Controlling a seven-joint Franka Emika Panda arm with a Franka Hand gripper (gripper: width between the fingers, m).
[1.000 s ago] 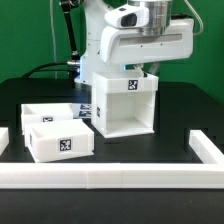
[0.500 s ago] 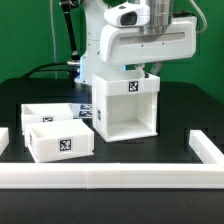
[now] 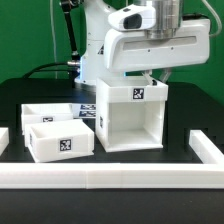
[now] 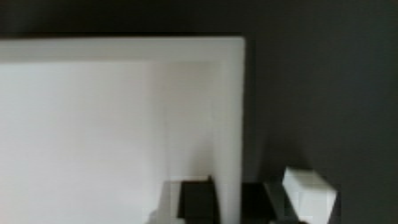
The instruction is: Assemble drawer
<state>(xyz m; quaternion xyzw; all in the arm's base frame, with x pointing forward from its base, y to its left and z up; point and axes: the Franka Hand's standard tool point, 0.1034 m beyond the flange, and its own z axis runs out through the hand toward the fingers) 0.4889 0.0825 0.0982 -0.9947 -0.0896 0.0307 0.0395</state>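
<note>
The tall white box casing (image 3: 131, 115) of the drawer stands on the black table, open front facing the camera, with a square tag on its top band. My gripper (image 3: 150, 77) comes down on the casing's top edge and is shut on its wall. In the wrist view the white casing wall (image 4: 125, 110) fills the left part of the frame, and my gripper (image 4: 246, 200) straddles the thin edge with one finger on each side. Two shallow white trays, the front tray (image 3: 60, 141) and the back tray (image 3: 44, 112), sit at the exterior view's left of the casing, each with a tag.
Long low white border rails run along the front (image 3: 110, 178) and the exterior view's right (image 3: 206, 150) of the black table. The robot base and cables stand behind the casing.
The casing, held in my gripper, has shifted toward the exterior view's right and slightly nearer the camera. The two trays have not moved.
</note>
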